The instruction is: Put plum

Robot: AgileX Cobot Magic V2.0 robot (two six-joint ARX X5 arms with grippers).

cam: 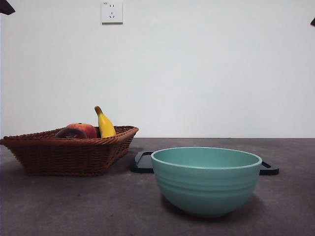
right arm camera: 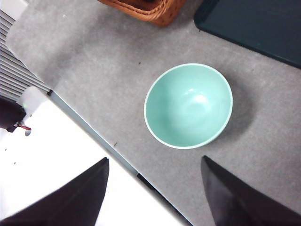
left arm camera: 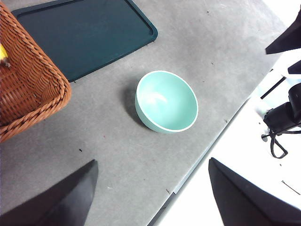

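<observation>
Item: round, dark maroon-purple plum point(cam: 70, 133), lying in the brown woven wicker basket point(cam: 69, 155) beside a red-orange peach point(cam: 86, 129) and an upright yellow banana point(cam: 104, 124). I see it only in the front view.

Item: left claw point(left arm camera: 150, 197), released, jaws wide apart, holding nothing, high above the tabletop and well apart from the plum.

Item: right claw point(right arm camera: 155, 193), likewise released and high up.

Item: empty mint-green ceramic bowl point(cam: 206, 180), below both claws, near the basket.

Item: dark green flat tray point(left arm camera: 84, 33), behind the bowl.

Surface: grey felt-like tabletop point(cam: 74, 206). Room: plain white wall with a white power socket point(cam: 111, 12).
</observation>
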